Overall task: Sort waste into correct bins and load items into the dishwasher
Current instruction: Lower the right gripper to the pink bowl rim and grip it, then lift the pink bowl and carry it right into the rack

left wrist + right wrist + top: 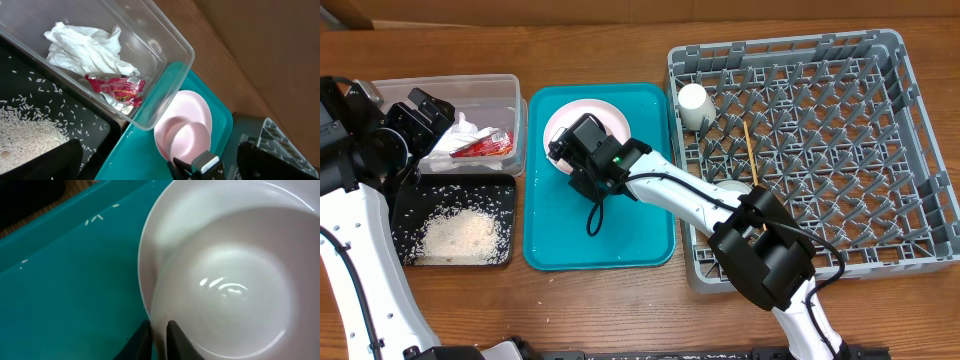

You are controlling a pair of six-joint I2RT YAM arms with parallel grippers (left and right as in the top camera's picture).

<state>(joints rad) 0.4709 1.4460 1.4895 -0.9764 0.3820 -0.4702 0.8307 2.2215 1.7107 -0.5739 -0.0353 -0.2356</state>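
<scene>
- Right gripper — closed on the rim of the small pink bowl, one finger inside and one outside.
- Bowl rests on the pink plate on the teal tray.
- Dish rack lies just beside the tray — on the right arm's side.

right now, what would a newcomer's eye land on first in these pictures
The right pincer pinching the rim of the small pink bowl, which sits on a pink plate on the teal tray. Next come the heap of white rice in the black tray at the left and the big grey dish rack at the right.
</scene>
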